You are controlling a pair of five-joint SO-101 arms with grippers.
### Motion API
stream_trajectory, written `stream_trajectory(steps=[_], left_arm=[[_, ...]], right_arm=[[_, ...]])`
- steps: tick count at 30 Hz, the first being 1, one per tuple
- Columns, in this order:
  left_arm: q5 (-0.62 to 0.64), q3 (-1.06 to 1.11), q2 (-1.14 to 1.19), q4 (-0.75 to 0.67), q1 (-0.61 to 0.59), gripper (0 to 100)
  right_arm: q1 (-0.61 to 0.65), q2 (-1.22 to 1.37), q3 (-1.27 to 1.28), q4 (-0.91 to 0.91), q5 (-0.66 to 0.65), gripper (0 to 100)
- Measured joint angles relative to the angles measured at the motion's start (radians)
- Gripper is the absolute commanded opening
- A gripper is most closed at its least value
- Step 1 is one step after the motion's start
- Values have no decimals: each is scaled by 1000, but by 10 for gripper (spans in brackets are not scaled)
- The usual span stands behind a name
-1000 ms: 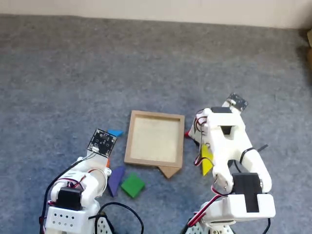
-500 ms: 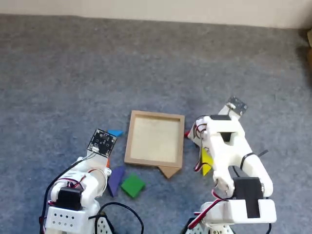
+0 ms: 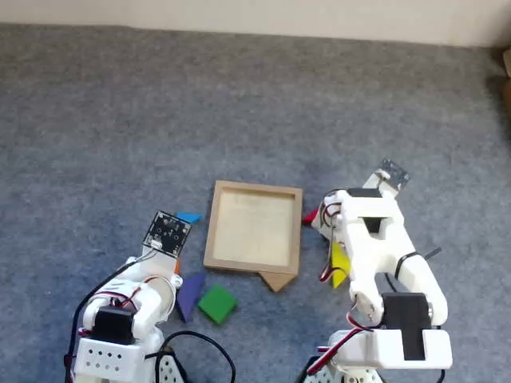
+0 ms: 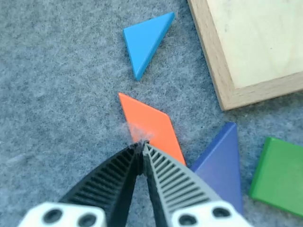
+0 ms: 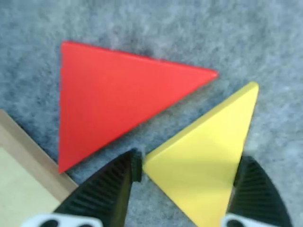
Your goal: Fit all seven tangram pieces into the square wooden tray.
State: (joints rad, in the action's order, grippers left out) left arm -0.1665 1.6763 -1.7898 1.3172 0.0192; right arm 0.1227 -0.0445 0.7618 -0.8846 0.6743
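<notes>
The square wooden tray [image 3: 254,227] lies on grey carpet with nothing in it. My left gripper [image 4: 141,145] is shut, its tips touching the edge of the orange parallelogram [image 4: 151,126]. Around it lie a light blue triangle [image 4: 146,40], a purple triangle [image 4: 220,163] and a green square [image 4: 279,175]. My right gripper [image 5: 188,165] is open and straddles the yellow triangle [image 5: 208,156], with a finger close to each side. The red triangle [image 5: 113,104] lies just beyond it, by the tray's corner [image 5: 19,161]. A brown triangle [image 3: 277,279] touches the tray's near edge.
The left arm [image 3: 144,295] stands at the tray's near left and the right arm [image 3: 371,231] at its right side. Open carpet stretches beyond the tray to a pale wall edge [image 3: 255,16].
The right arm has moved only a little and stays over the yellow triangle. The left arm and all pieces have stayed put.
</notes>
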Motion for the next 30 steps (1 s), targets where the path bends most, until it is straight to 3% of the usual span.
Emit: stream_trajectory(steps=[10,18,23,30], left_arm=[[0,0,0,0,0,5],[0,0,0,0,0,5],[0,0,0,0,0,5],[0,0,0,0,0,5]], right_arm=[[-6,9,-21,-104,-66,246],[2,-135,-3,-133,-87,246],[58,-304,61,-141,-94,245],[160,-474,80,-141,-221,245]])
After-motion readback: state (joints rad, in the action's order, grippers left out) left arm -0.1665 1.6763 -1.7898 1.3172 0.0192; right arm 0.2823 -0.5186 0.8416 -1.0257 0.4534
